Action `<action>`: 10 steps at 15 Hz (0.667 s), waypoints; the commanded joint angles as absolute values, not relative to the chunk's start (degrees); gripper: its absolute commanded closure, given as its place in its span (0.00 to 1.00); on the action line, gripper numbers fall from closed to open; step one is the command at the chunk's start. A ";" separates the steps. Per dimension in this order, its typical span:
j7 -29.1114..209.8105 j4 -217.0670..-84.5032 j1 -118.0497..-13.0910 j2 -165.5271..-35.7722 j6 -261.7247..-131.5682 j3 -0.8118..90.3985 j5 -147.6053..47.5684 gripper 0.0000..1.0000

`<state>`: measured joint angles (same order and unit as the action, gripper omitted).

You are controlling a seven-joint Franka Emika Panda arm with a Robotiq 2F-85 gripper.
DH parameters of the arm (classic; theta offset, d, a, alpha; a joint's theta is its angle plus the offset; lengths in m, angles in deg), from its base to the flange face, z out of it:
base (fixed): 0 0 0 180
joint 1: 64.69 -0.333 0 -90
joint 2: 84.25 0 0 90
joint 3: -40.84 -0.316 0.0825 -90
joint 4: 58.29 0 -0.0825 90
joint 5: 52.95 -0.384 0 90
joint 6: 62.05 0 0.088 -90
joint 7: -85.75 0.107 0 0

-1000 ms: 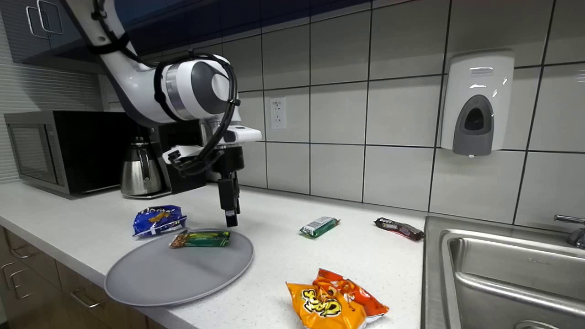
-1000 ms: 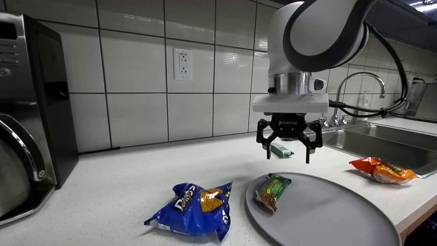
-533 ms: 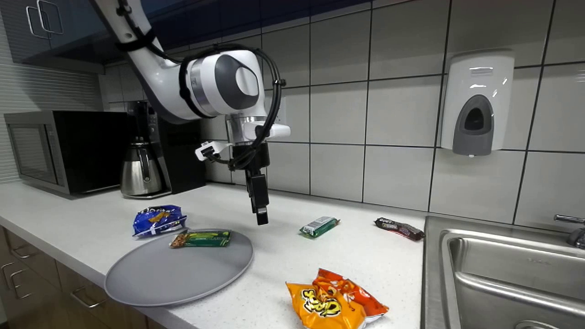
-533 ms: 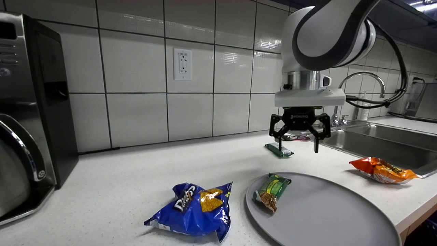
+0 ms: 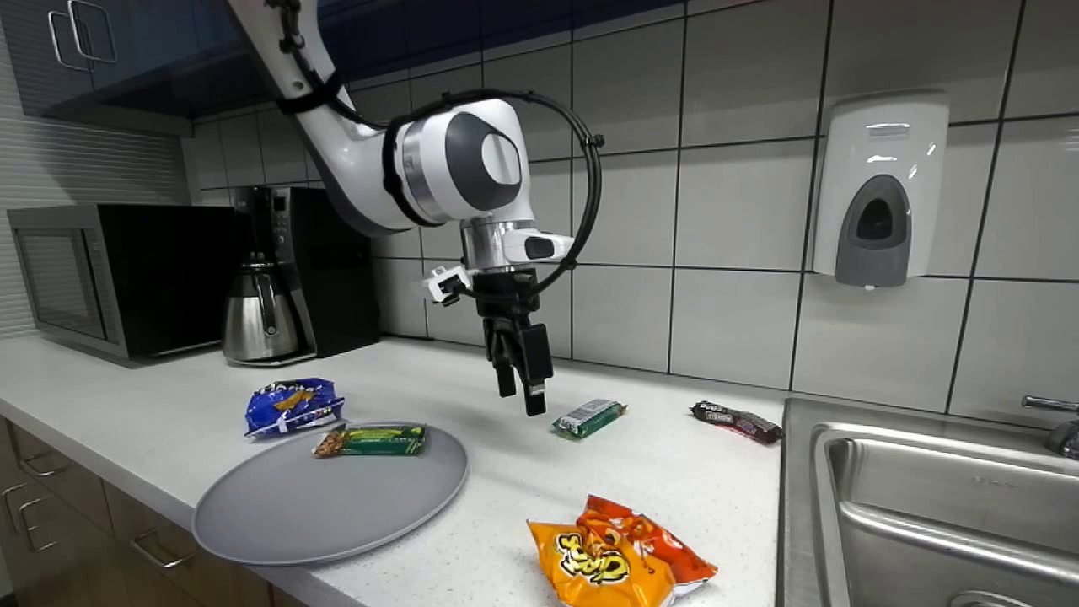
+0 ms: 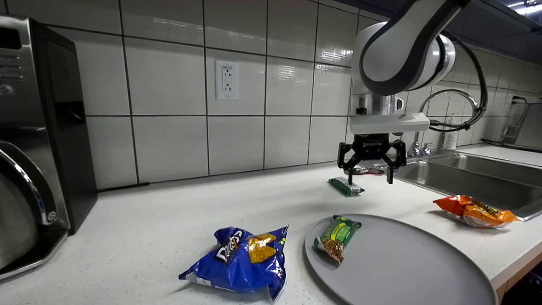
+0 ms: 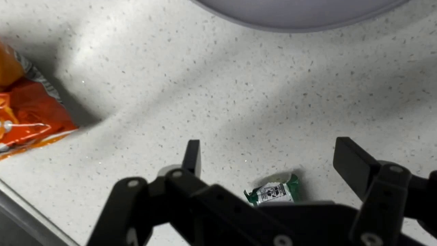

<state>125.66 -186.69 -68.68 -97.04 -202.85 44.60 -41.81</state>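
Green-and-white bar point(image 5: 589, 418) lies toward the back edge of the surface point(image 5: 674, 472); the gripper point(image 6: 370, 181) hangs near it, wide and holding nothing. Likely step: lining up a grasp; next calls for centring over the bar, then lowering

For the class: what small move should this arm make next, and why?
Probably shift the open, empty fingers slightly away from the gray plate, over the green-wrapped bar on the counter, before lowering: they hang above the counter, and an exterior view shows the bar off to one side.
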 commanded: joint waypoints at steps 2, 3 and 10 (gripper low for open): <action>119.66 -179.41 -68.35 -103.17 -202.62 45.00 -42.20 0.00; 118.78 -178.04 -68.34 -104.33 -202.61 45.12 -42.56 0.00; 109.64 -170.98 -66.44 -110.19 -202.62 44.76 -48.94 0.00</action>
<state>115.62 -174.66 -68.24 -107.67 -203.10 45.40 -45.16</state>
